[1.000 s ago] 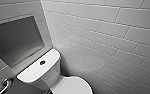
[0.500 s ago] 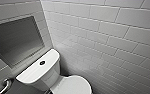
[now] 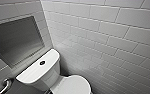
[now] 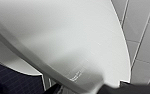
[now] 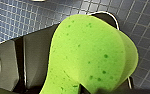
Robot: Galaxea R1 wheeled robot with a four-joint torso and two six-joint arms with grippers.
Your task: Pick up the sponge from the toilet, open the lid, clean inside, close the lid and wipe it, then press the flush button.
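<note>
White brick-laid wall tiles (image 3: 111, 30) surround the toilet: a grey niche (image 3: 16, 40) at 9 o'clock, the tank top (image 3: 33, 72) at 7 o'clock bearing the flush button (image 3: 42, 63), and the lid (image 3: 73, 86) partly raised at 6 o'clock. The right gripper (image 5: 82, 88) is clenched on the sponge (image 5: 91, 55) above a dark small-tiled floor (image 5: 21, 17). The left gripper (image 4: 116, 88) hangs close over the smooth white lid; it is open, but whether it grips anything cannot be told.

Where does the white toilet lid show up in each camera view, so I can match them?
Head view: white oval plastic toilet lid, bottom centre, partly raised.
Left wrist view: probably the broad white curved surface.
Right wrist view: bright green soft sponge over dark gridded floor.
Shared landmark: grey wall tiles.
</note>
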